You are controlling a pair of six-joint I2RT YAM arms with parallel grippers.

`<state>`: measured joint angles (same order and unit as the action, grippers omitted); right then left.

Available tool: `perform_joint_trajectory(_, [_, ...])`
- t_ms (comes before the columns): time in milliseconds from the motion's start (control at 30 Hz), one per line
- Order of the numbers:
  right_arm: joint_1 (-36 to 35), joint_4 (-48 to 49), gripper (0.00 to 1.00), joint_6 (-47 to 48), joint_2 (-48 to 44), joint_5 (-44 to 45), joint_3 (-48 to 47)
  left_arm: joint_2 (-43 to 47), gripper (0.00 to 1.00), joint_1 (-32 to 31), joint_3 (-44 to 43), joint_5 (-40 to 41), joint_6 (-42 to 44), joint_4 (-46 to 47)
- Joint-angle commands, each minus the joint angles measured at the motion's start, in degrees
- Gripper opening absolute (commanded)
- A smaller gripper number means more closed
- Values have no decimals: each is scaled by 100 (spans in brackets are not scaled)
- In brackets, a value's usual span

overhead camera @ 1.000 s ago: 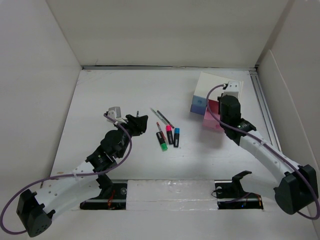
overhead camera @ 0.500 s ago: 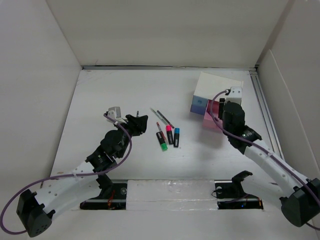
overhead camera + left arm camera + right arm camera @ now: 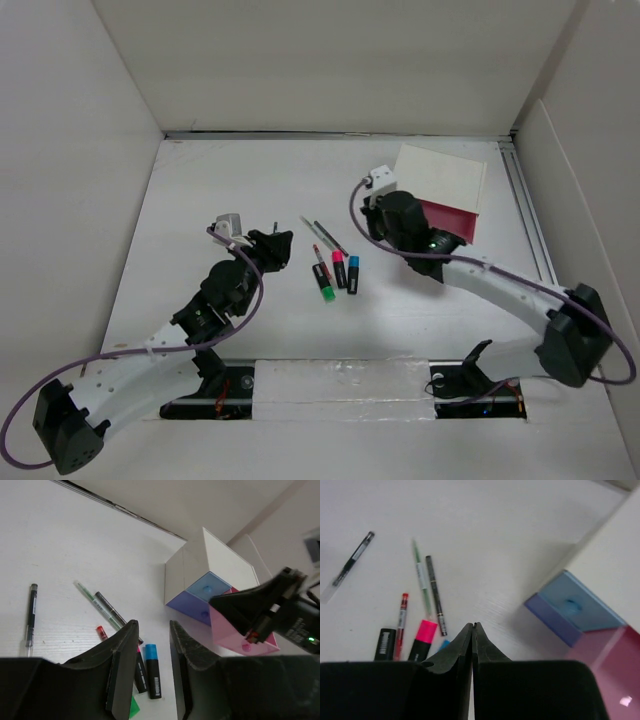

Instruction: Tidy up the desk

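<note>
The desk (image 3: 200,200) is a white tabletop. Several pens and highlighters lie at its middle: a pink highlighter (image 3: 339,268) (image 3: 422,640), a blue highlighter (image 3: 353,274) (image 3: 152,672), a green highlighter (image 3: 328,290), a red pen (image 3: 401,625) and a green pen (image 3: 421,577). My left gripper (image 3: 278,245) (image 3: 150,670) hovers just left of them, open, with nothing between its fingers. My right gripper (image 3: 385,232) (image 3: 472,626) is shut and empty, raised between the pens and the drawer box (image 3: 440,178) (image 3: 220,565).
The box's pink drawer (image 3: 450,218) (image 3: 235,635) stands pulled out; blue and purple drawers (image 3: 580,605) are shut beside it. A black pen (image 3: 31,612) (image 3: 352,560) lies apart, left of the group. White panels wall the desk on three sides.
My right arm has swung left from the pink drawer to the box's near-left corner, and its jaws have shut. My left jaws have narrowed a little.
</note>
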<state>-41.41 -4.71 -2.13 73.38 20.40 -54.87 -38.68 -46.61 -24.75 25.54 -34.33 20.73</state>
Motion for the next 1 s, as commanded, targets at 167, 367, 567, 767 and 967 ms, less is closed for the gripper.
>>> perform_joint_trajectory(167, [-219, -29, 24, -24, 2668, -660, -1576, 509, 11, 20, 137, 241, 14, 124])
perform_joint_trajectory(367, [-166, -188, 25, 46, 3726, -608, -2264, 502, 14, 20, 155, 162, 23, 142])
perform_joint_trajectory(567, [-104, -179, 26, 46, 4192, -784, -2484, 361, 16, 20, 111, 65, 14, 177])
perform_joint_trajectory(767, [-104, -162, 26, 11, 4359, -933, -2458, 326, 17, 20, 129, 56, 22, 203])
perform_joint_trajectory(967, [-104, -110, 26, -33, 4211, -880, -2362, 282, 17, 20, 111, 56, 22, 195])
